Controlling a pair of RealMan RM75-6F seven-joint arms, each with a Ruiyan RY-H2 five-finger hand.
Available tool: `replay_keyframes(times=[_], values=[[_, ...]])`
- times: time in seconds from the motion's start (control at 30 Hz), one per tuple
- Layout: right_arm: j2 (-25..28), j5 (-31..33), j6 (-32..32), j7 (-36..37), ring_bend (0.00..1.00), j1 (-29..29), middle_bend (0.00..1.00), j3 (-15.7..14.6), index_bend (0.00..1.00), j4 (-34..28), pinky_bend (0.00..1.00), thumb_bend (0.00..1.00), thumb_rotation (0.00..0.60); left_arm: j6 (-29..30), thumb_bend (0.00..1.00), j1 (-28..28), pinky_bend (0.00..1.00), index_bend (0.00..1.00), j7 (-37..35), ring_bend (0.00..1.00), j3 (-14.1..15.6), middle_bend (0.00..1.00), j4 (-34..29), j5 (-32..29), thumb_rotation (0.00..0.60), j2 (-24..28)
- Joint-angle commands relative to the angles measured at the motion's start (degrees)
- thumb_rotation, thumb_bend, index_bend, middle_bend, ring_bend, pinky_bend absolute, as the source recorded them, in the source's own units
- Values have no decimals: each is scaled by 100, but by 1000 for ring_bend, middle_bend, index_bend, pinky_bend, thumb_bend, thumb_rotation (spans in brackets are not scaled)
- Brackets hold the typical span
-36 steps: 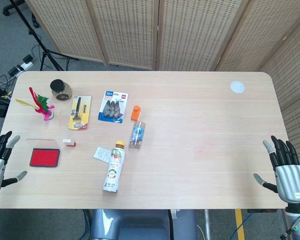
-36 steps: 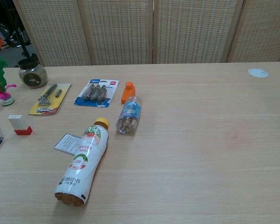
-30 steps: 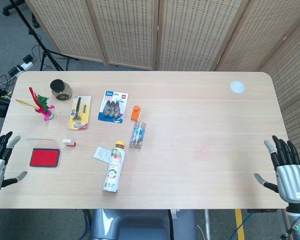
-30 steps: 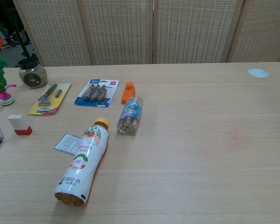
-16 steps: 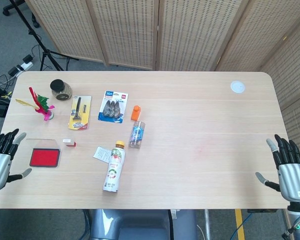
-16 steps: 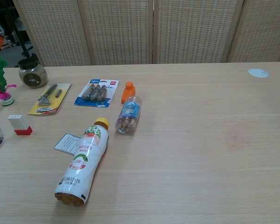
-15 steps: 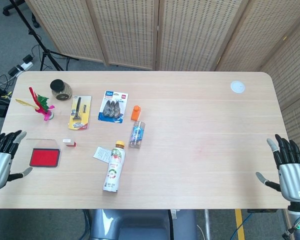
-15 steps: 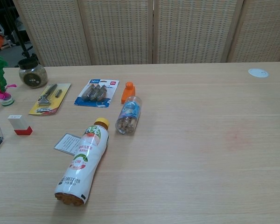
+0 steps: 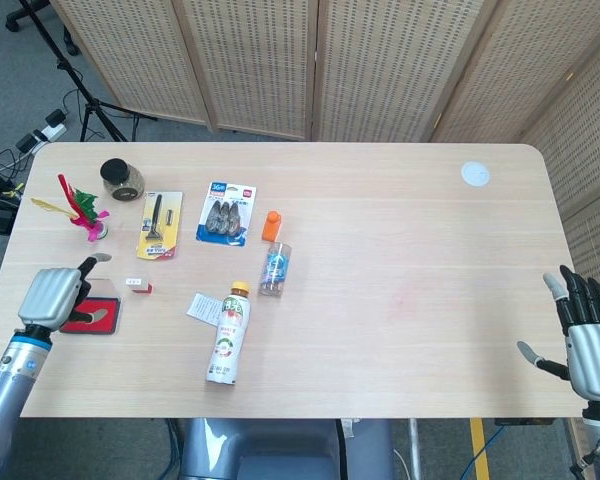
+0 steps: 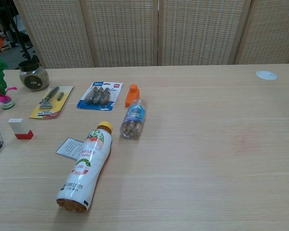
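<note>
The red ink pad point(image 9: 92, 315) lies near the table's point(image 9: 430, 250) left edge and is partly covered in the head view by the left hand point(image 9: 52, 296), which is seen from the back above it; whether the pad is touched cannot be told, nor can the lie of the fingers be made out, apart from the thumb and one fingertip standing out from the hand. In the chest view only a corner of the pad is shown at the left border, and the hand is not seen there.

Just right of the pad a small red-and-white stamp point(image 9: 137, 286) is placed. To the right of it a folded paper slip point(image 9: 201, 306) is found, with a drink bottle point(image 9: 228, 333) lying on its side against it, yellow cap away from the robot. A small clear bottle point(image 9: 274, 268) lies further back, an orange cap point(image 9: 271, 225) beside its far end.

The right hand point(image 9: 588, 345) is held off the table's right edge, well apart from everything, with its fingers spread and nothing in them.
</note>
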Motion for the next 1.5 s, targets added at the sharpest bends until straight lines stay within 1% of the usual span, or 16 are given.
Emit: replay_keyframes(times=[0.03, 0.13, 0.37, 0.5, 0.57, 0.7, 0.8, 0.93, 1.17, 1.5], values=[[12, 17, -19, 30, 0, 3, 0, 4, 0, -1, 0, 0, 600, -349, 121, -220, 926, 415, 99, 918, -125, 1000, 165, -413, 600, -164], [26, 73, -79, 98, 0, 14, 0, 15, 0, 15, 0, 0, 600, -758, 124, -416, 926, 441, 188, 918, -169, 1000, 520, -915, 600, -446], [41, 117, -160, 114, 0, 26, 0, 6, 0, 13, 0, 0, 600, -686, 138, -582, 926, 456, 403, 918, -207, 1000, 1011, -1200, 600, -899], [38, 139, -203, 118, 0, 38, 0, 5, 0, 20, 0, 0, 600, -819, 224, -671, 926, 457, 369, 918, -241, 1000, 1163, -1363, 600, -1013], [37, 153, -221, 129, 0, 45, 0, 10, 0, 21, 0, 0, 600, -867, 244, -709, 926, 460, 397, 918, -238, 1000, 1194, -1425, 600, -1038], [40, 178, -247, 144, 0, 51, 0, 16, 0, 22, 0, 0, 600, -931, 247, -756, 926, 494, 428, 918, -230, 1000, 1231, -1502, 600, -1060], [47, 193, -258, 164, 0, 51, 0, 19, 0, 15, 0, 0, 600, -960, 252, -804, 926, 495, 464, 918, -225, 1000, 1259, -1551, 600, -1097], [62, 205, -291, 198, 0, 58, 0, 16, 0, 14, 0, 0, 600, -985, 290, -890, 926, 503, 551, 918, -223, 1000, 1361, -1644, 600, -1252], [90, 233, -306, 280, 0, 56, 0, 27, 0, 16, 0, 0, 600, -929, 294, -964, 926, 512, 757, 918, -222, 1000, 1475, -1860, 600, -1413], [106, 276, -387, 302, 0, 76, 0, 24, 0, 28, 0, 0, 600, -973, 298, -1052, 926, 512, 909, 918, -195, 1000, 1494, -2020, 600, -1496]])
